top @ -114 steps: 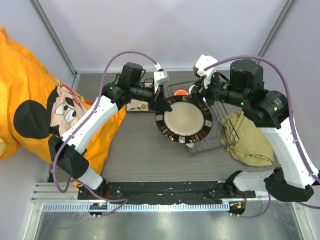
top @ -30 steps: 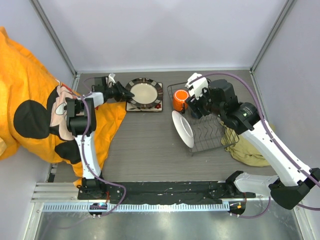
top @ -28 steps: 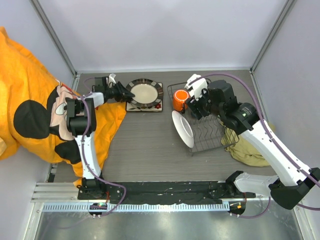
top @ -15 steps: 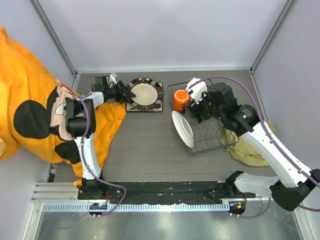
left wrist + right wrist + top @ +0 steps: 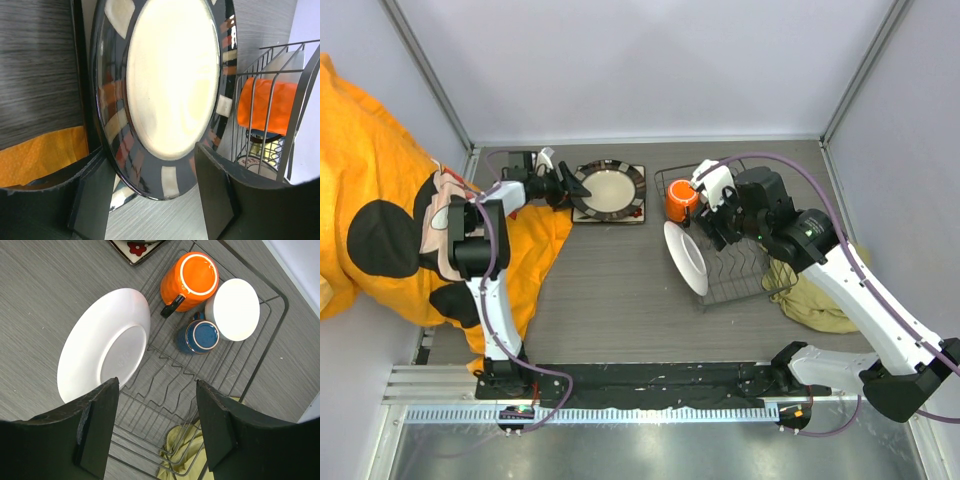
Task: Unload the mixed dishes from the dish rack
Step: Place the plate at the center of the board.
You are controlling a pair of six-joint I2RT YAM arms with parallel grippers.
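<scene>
Left fingers [image 5: 92, 200] have just spread apart, letting go of the round dark-rimmed plate [image 5: 170, 85]. It lies between and beyond them, on the square cream plate [image 5: 583, 212], so two dishes are unloaded. Right fingers [image 5: 97, 425] hang released and empty above the dish rack [image 5: 165, 400]. Beneath them remain one orange mug [image 5: 190, 277], one blue cup [image 5: 197, 336], one white bowl [image 5: 102, 347] and one smaller white dish [image 5: 232, 310].

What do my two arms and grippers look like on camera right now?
The left arm and right arm both have white link shells with black joints and bases. A purple cable runs along each. The left gripper and right gripper are black with a white block behind them. Their fingers are flat, dark, matte plates with scuffed edges.
</scene>
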